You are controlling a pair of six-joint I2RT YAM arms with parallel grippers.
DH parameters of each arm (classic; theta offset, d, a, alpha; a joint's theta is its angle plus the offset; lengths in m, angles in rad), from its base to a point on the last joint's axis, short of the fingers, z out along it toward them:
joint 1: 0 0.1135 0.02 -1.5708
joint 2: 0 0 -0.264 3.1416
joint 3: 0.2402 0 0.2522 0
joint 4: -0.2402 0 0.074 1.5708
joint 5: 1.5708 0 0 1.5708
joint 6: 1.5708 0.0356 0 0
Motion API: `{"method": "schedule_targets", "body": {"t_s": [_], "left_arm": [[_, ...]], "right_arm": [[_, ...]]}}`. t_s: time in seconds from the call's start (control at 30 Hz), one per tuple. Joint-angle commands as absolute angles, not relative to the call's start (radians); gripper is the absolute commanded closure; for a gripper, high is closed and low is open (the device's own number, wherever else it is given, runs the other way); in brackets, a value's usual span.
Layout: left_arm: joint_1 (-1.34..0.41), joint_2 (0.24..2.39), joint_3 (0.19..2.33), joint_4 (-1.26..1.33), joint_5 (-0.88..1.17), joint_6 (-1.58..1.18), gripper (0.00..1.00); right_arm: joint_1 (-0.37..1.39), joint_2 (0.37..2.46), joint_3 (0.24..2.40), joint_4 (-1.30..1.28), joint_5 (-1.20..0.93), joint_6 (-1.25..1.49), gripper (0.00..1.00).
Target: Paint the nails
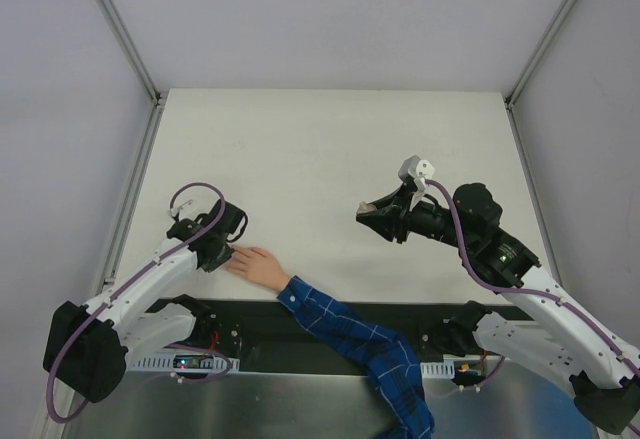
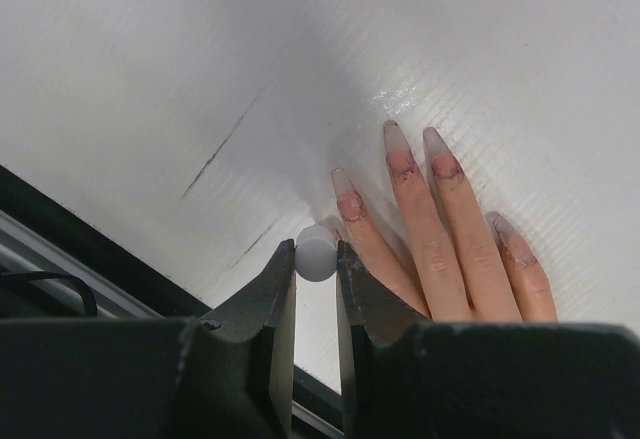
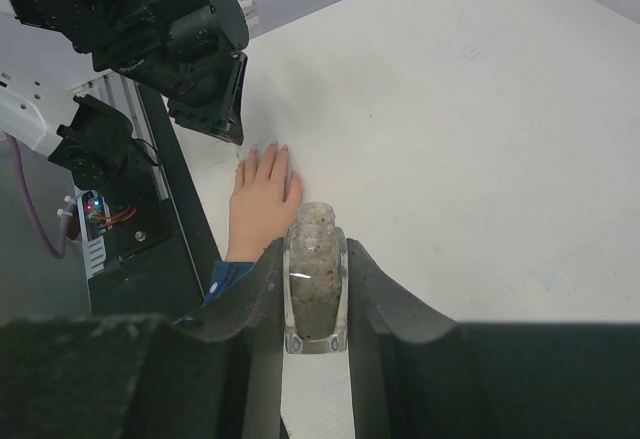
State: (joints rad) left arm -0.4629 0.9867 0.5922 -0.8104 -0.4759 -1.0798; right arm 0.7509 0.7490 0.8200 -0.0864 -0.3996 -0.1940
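— What is the setting?
— A white desk (image 1: pixel 330 149) closed in by grey walls (image 1: pixel 60 109), with a dark strip (image 1: pixel 265 339) along its near edge.

— What lies nearest?
— A blue plaid sleeve (image 1: pixel 352 337) comes up over that strip, slanting to the left. It ends in a pale skin-coloured hand (image 1: pixel 258 266) lying flat, palm down, on the near left part of the desk.

— And where are the nails?
— The nails (image 2: pixel 396 137) sit at the fingertips, which point left in the overhead view. Four of them show in the left wrist view. They are long and tapered, pale at the tips, with pinkish-red smears near their bases.

— How does the left tool stand?
— The left tool (image 2: pixel 316 249) hangs right at those fingertips. Its fingers are pressed onto a small white knob (image 2: pixel 318 257), which sits just beside the closest nail. What the knob belongs to cannot be told.

— And the right tool?
— It is farther out and well apart from the hand, over the right middle of the desk. The right tool (image 3: pixel 315 254) pinches a small clear bottle (image 3: pixel 314 294) with speckled contents, the narrow neck pointing away from the wrist camera. Whether the bottle is upright cannot be told.

— What lies beyond?
— The desk runs on to its far edge, where metal frame posts (image 1: pixel 125 34) rise against the wall.
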Motion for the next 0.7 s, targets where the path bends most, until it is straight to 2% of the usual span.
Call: {"method": "schedule_targets", "body": {"t_s": [0.0, 0.37, 0.67], "left_arm": [[-0.454, 0.956, 0.633, -0.822, -0.462, -1.049, 1.0], [-0.454, 0.948, 0.621, -0.825, -0.374, -1.052, 1.0], [-0.454, 0.936, 0.6, -0.801, -0.466, -1.054, 1.0]], "right_arm": [[0.746, 0.746, 0.818, -0.017, -0.42, -0.181, 1.0], [0.746, 0.739, 0.818, -0.015, -0.42, -0.179, 1.0], [0.746, 0.745, 0.818, -0.015, -0.42, -0.181, 1.0]]}}
